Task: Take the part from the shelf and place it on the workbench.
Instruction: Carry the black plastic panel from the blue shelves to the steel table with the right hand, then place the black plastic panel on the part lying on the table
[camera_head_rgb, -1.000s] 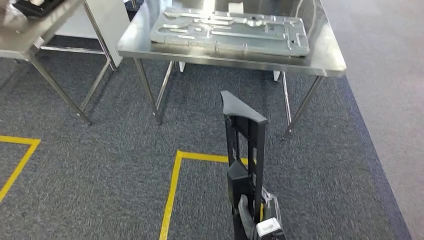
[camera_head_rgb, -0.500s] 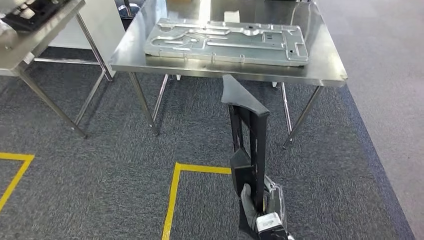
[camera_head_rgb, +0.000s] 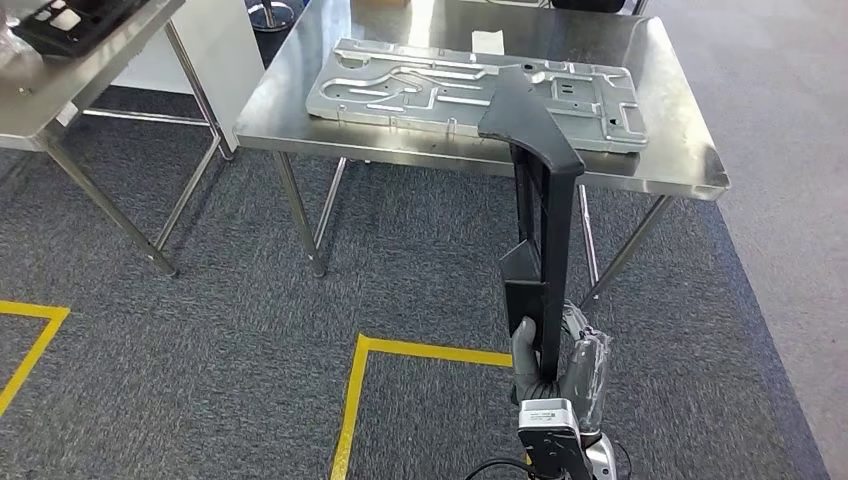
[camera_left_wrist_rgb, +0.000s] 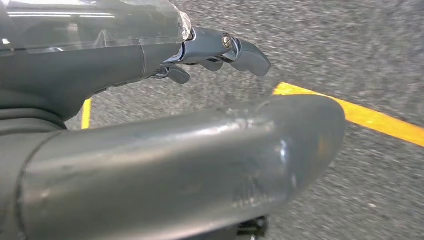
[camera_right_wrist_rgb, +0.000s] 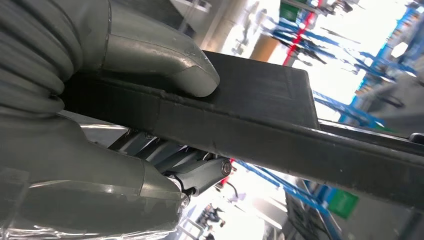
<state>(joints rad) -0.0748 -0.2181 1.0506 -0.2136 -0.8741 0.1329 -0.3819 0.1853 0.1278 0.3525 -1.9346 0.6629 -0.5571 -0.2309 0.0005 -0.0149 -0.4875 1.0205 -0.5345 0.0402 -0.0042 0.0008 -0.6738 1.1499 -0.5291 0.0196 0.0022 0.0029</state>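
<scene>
Part (camera_head_rgb: 540, 200): long, black, held upright at its lower end by the right hand (camera_head_rgb: 548, 365), upper end crossing in front of the near edge of the workbench (camera_head_rgb: 300, 110). Going left to right in the head view: steel side table (camera_head_rgb: 60, 80) at far left with a dark tray (camera_head_rgb: 70, 20) on it; yellow floor tape (camera_head_rgb: 350, 400) on grey carpet below; then workbench at centre, carrying a flat grey metal plate (camera_head_rgb: 400, 85); then part and right hand, low and right of centre. Right hand wrapped around part (camera_right_wrist_rgb: 250, 115), thumb (camera_right_wrist_rgb: 165, 60) pressed on its top face. Left hand (camera_left_wrist_rgb: 165, 65) over carpet and yellow tape (camera_left_wrist_rgb: 370, 117), fingers (camera_left_wrist_rgb: 245, 52) loosely extended, holding nothing.
</scene>
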